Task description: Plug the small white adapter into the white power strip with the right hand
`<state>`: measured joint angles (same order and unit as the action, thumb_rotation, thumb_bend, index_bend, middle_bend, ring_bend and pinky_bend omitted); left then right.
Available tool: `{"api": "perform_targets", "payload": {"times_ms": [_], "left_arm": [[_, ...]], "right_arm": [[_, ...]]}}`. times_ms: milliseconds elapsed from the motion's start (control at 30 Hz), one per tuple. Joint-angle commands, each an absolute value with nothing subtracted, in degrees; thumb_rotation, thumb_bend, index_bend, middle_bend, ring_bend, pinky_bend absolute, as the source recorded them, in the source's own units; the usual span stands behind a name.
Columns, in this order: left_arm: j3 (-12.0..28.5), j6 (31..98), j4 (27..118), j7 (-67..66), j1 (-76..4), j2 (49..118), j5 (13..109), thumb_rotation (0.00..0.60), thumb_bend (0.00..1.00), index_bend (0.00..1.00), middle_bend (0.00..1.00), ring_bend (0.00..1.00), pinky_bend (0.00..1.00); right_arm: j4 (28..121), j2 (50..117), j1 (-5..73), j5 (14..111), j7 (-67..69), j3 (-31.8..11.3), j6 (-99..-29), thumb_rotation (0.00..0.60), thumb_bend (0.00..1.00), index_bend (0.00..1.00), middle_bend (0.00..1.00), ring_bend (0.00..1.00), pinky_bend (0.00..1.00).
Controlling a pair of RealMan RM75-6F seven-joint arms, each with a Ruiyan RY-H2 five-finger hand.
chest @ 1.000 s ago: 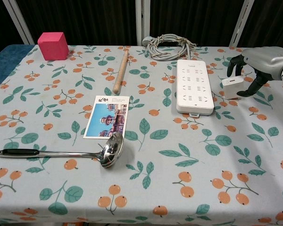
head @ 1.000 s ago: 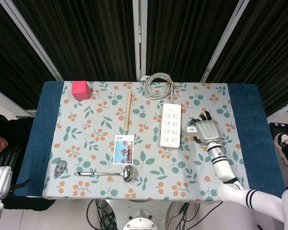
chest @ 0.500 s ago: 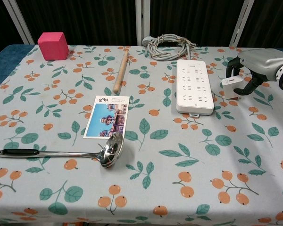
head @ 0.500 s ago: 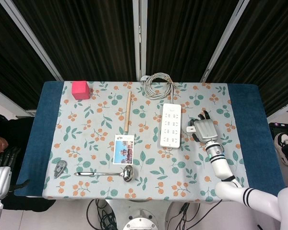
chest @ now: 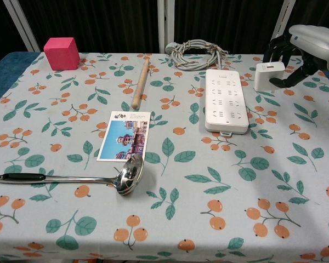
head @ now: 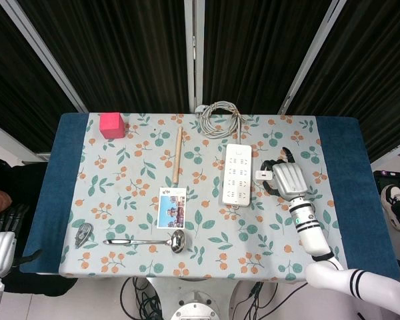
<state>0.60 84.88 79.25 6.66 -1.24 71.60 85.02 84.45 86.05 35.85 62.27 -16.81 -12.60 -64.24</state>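
The white power strip (head: 237, 174) (chest: 225, 99) lies flat right of the table's middle, its grey cable (head: 219, 118) (chest: 196, 53) coiled at the far edge. My right hand (head: 289, 179) (chest: 304, 46) holds the small white adapter (head: 263, 175) (chest: 268, 76) in its fingertips, lifted off the cloth just right of the strip. The adapter hangs beside the strip, not over its sockets. My left hand (head: 0, 241) rests off the table at the lower left of the head view, holding nothing; its fingers are too small to read.
A pink cube (chest: 61, 53) sits at the far left and a wooden stick (chest: 140, 82) left of the strip. A postcard (chest: 125, 136), a steel ladle (chest: 77, 177) and a small grey object (head: 84, 233) lie toward the front left.
My right hand has raised the adapter off the tablecloth and carried it slightly toward the far edge, still beside the strip's right side.
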Motion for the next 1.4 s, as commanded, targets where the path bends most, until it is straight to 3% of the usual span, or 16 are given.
{"api": "perform_targets", "payload": {"times_ms": [33,500,1400], "left_arm": [[0.54,85.13,79.46,6.58,-1.11,71.5,85.15,0.6,0.0,0.04,0.0,0.0,0.0],[0.4,84.95,78.32,8.11,-0.72,71.78,84.82,0.6,0.0,0.04,0.0,0.0,0.0],[0.65,84.33,77.07,9.21,-0.85,72.2,84.41,0.6,0.0,0.04,0.0,0.0,0.0]], "right_arm": [[86.02,87.21,35.82,62.45,-15.82,-13.61,-64.85,0.6,0.53,0.75,0.68,0.41,0.0],[73.67,102.14,37.88,63.41,-9.78,-15.86,-66.49,0.6,0.54,0.75,0.68,0.4,0.0],[68.18,105.66,39.47,63.09,-9.78,-17.75,-62.77,0.6,0.54,0.75,0.68,0.4,0.0]]}}
